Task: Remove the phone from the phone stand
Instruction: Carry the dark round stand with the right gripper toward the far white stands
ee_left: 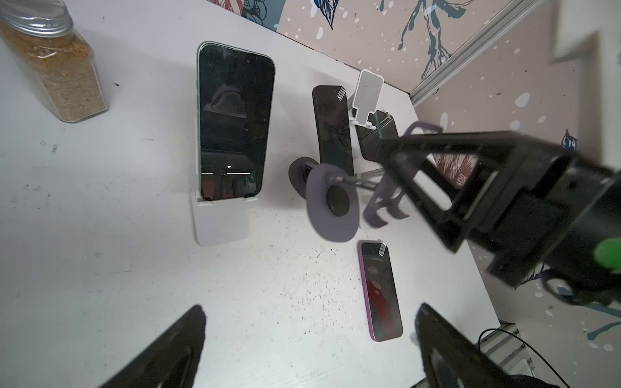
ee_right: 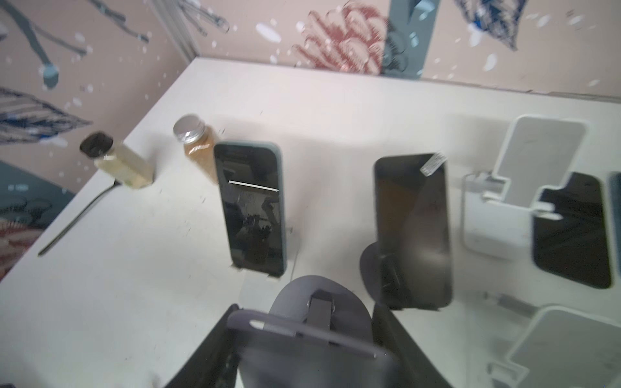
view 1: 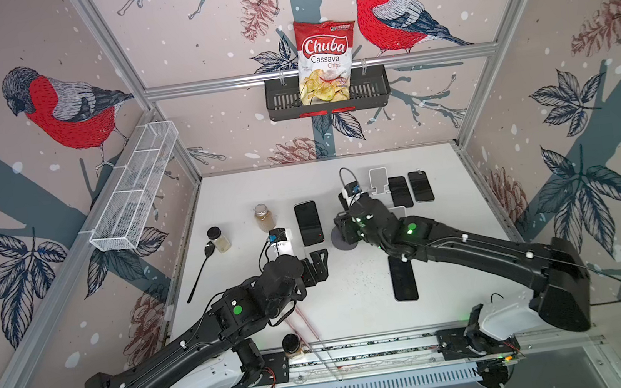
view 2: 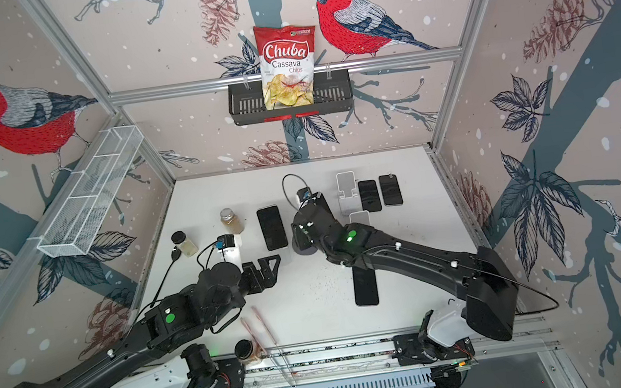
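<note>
The right gripper (ee_right: 307,349) is clamped on the grey phone stand (ee_left: 332,205), which seems tilted off the table (view 1: 260,193). The left gripper (view 1: 320,266) hangs spread apart beside the dark phone (view 1: 308,223), which leans in its white stand (ee_left: 218,221).

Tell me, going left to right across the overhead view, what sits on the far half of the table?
In a top view: spoon → clear jar → brown jar → propped phone → empty white stand → flat phone → rightmost phone.
</note>
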### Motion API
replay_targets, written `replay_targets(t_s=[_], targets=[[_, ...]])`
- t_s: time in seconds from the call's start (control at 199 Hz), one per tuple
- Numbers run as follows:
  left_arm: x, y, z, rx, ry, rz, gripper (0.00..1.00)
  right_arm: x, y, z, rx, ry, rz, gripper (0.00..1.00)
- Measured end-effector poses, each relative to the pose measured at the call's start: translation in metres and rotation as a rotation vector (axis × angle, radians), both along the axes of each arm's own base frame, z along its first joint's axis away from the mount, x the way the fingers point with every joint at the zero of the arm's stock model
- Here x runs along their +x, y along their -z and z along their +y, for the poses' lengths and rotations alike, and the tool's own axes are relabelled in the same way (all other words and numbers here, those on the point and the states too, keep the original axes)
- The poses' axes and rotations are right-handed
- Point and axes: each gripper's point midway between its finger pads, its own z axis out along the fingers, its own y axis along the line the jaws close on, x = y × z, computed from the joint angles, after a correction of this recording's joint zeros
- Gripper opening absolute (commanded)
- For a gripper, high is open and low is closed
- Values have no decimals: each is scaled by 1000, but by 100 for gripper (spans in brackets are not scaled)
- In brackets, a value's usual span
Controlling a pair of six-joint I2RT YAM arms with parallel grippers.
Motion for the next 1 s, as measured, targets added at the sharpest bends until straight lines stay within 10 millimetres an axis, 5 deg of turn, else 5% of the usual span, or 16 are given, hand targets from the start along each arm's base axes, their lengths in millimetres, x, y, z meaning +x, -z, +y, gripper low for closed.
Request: replay_targets(t_s=[0.251, 0.521, 0.717, 0.998], targets=[[5, -4, -22, 22, 75, -20, 96, 27, -42, -69, 23, 150, -77, 43], [17, -9, -43, 29, 128, -36, 96, 44, -59, -146, 19, 320, -112, 44], [31, -5, -44, -24, 149, -20, 96, 55, -33, -207, -24, 470, -79, 44], [39, 2, -48, -59, 178, 13, 96, 57, 19, -258, -56, 573, 34, 45]])
